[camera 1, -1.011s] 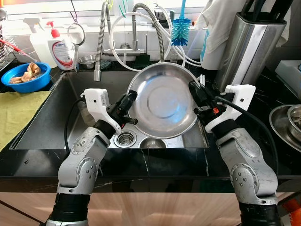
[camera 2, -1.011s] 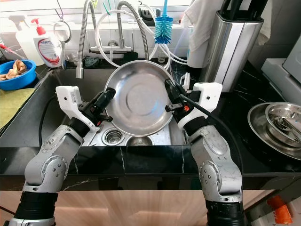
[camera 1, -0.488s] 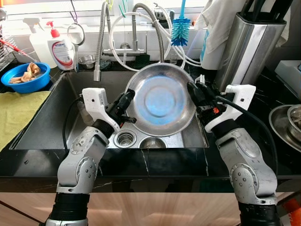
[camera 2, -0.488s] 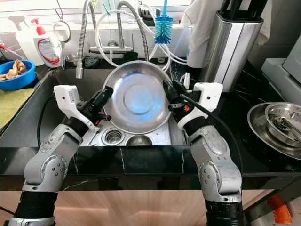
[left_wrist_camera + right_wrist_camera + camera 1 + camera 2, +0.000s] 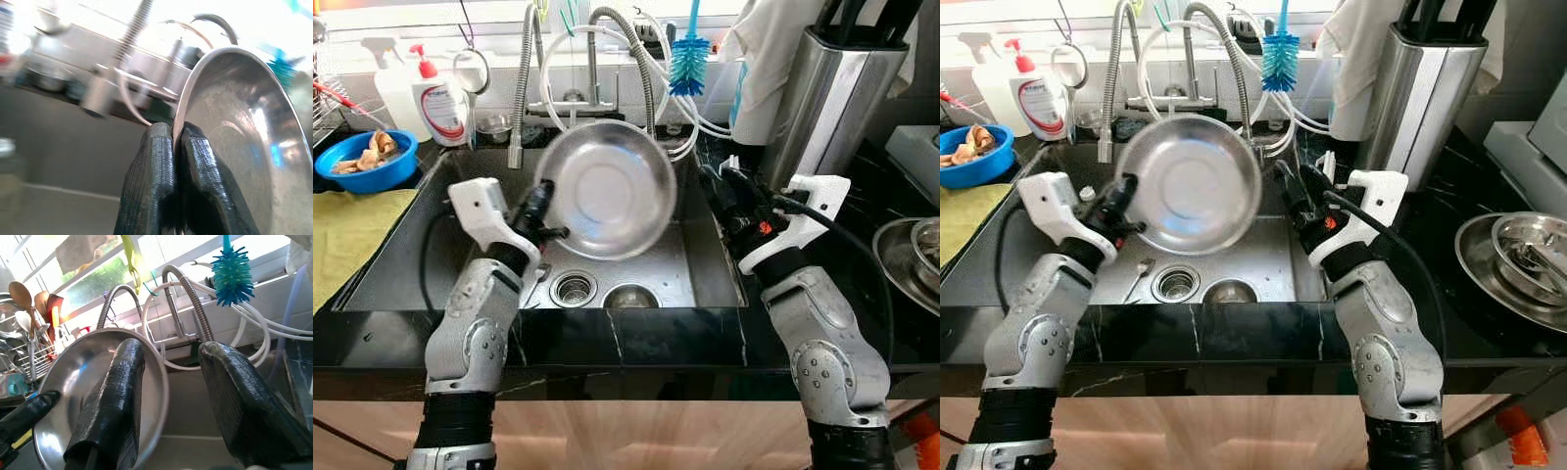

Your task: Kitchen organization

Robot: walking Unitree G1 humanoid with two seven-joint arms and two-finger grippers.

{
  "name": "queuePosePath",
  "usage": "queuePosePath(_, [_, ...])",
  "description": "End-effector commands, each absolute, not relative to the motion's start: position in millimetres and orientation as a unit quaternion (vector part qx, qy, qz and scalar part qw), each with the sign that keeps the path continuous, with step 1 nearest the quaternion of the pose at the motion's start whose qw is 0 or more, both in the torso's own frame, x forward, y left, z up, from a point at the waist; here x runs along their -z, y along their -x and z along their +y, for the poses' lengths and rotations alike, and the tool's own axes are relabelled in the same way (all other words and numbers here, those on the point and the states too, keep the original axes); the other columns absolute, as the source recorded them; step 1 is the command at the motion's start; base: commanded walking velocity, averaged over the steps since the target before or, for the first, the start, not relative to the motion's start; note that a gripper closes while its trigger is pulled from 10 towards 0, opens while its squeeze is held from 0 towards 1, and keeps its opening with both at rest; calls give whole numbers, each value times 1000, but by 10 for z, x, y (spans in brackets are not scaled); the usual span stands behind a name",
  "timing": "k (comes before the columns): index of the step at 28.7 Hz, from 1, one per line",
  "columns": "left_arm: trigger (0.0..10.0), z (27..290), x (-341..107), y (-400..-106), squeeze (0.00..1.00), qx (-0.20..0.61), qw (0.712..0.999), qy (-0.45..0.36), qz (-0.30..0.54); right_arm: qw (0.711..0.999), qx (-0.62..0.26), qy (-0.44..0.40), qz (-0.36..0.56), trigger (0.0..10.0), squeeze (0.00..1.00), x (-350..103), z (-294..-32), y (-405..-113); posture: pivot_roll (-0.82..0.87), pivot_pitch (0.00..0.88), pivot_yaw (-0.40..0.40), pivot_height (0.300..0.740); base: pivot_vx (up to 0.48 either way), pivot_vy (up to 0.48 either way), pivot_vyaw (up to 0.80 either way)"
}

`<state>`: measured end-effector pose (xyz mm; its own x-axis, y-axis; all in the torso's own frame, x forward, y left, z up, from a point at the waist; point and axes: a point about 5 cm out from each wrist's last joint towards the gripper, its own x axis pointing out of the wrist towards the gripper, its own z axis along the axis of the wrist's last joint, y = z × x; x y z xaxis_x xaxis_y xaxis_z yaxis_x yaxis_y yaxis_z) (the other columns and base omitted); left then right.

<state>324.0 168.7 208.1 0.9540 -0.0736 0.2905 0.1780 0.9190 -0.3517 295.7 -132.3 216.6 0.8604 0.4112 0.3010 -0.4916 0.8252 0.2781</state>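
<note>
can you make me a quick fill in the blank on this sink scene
1. The steel plate is held at its rim by the ___ gripper.
2. The right gripper has its fingers ___.
3. The brush hanging by the faucet is ___ in colour.
4. The plate is held above the ___.

Missing words: left; open; blue; sink

Both head eyes look forward and down from above the near table edge into the sink (image 5: 401, 264), sharing the faucet (image 5: 592, 69) and steel plate (image 5: 605, 188). The left wrist camera sits very near the plate rim, facing the far wall. The right wrist camera faces left toward the same plate and faucet.
</note>
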Motion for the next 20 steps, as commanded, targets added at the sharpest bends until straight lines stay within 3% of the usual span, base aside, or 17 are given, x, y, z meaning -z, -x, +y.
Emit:
queuePosePath(1, [0, 1752, -2143, -3255, 0, 38, 971, 179, -154, 944, -249, -177, -127, 10000, 0, -2243, -1299, -2929, -53, 0, 14, 740, 0, 0, 0])
queuePosePath(4, [0, 1804, -2149, -3260, 0, 12, 973, 164, -161, 943, -250, -178, -128, 10000, 0, -2246, -1298, -2926, -54, 0, 14, 740, 0, 0, 0])
queuePosePath(5, [4078, 1834, -2160, -3256, 0, -6, 978, 122, -170, 944, -244, -179, -128, 10000, 0, -2247, -1314, -2928, -53, 0, 14, 740, 0, 0, 0])
queuePosePath(6, [4078, 1834, -2160, -3256, 0, -6, 978, 122, -170, 944, -244, -179, -128, 10000, 0, -2247, -1314, -2928, -53, 0, 14, 740, 0, 0, 0])
queuePosePath(7, [9333, 1830, -2159, -3251, 0, -7, 980, 95, -174, 946, -238, -180, -129, 10000, 0, -2248, -1330, -2932, -53, 0, 14, 740, 0, 0, 0])
queuePosePath(8, [10000, 1817, -2150, -3247, 0, -4, 982, 68, -176, 948, -230, -179, -131, 10000, 0, -2250, -1350, -2936, -53, 0, 14, 740, 0, 0, 0])
queuePosePath(20, [10000, 1889, -1929, -3245, 0, 12, 983, -95, -156, 961, -181, -162, -130, 10000, 0, -2197, -1473, -2869, -57, 0, 15, 740, 0, 0, 0])
